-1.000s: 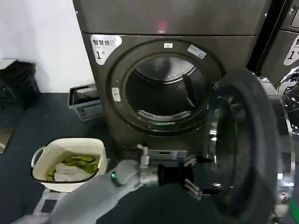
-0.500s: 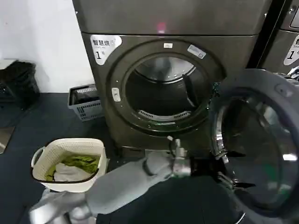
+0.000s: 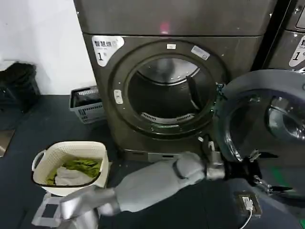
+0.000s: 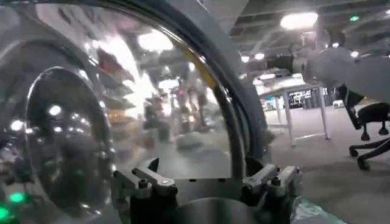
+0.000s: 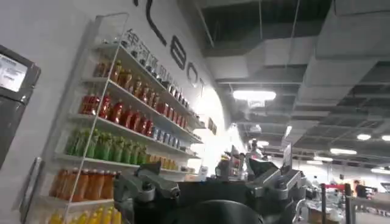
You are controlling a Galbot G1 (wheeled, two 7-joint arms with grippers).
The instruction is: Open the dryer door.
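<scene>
The dryer [image 3: 143, 62] stands in front of me with its round drum opening [image 3: 167, 95] uncovered. The dryer door [image 3: 248, 95] is swung wide to the right, its inner rim and glass facing me. My left arm reaches across low in the head view, and my left gripper [image 3: 263, 171] is open against the lower inner side of the door. In the left wrist view the door glass [image 4: 91, 122] sits right before the left gripper [image 4: 210, 178], nothing between its fingers. My right gripper [image 5: 210, 179] is open and points at a wall of drink shelves.
A cream laundry basket [image 3: 43, 157] with green and white clothes stands on the floor at the left. A grey crate [image 3: 88, 102] sits beside the dryer. A second machine [image 3: 290, 43] is behind the door. A small white device [image 3: 248, 202] with a cable lies below the gripper.
The dryer door has swung farther open to the right, turning its inner face toward me. My left gripper moved right with it, the arm stretching out.
</scene>
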